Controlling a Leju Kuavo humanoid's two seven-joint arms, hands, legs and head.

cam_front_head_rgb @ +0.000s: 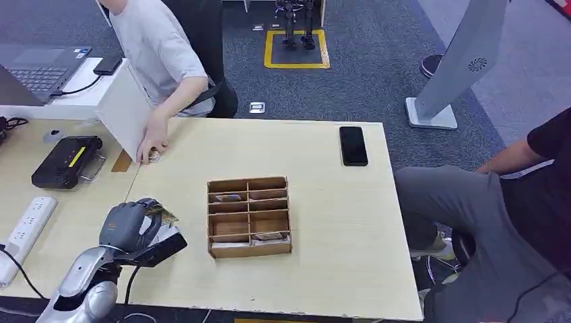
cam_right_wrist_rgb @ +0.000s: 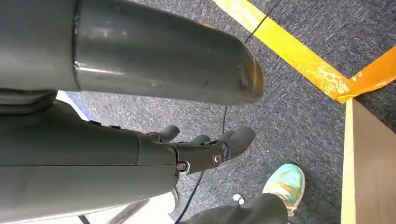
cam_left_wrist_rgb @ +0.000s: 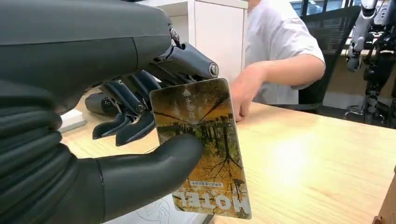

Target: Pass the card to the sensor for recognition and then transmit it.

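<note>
Card (cam_left_wrist_rgb: 201,144) is pinched flat by left hand (cam_front_head_rgb: 131,225), face exposed for reading | sensor (cam_front_head_rgb: 66,161) probably nearby on bench (cam_front_head_rgb: 323,202) | right hand (cam_right_wrist_rgb: 205,144) hangs empty, fingers loosely apart.

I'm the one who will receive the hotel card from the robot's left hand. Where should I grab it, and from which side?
Probably take the hotel card by the end printed HOTEL, pinching both faces. The left hand pins its middle with the thumb across the picture face and fingers behind the far end, so the HOTEL end sticks out bare. Come from that end, away from the fingers.
</note>
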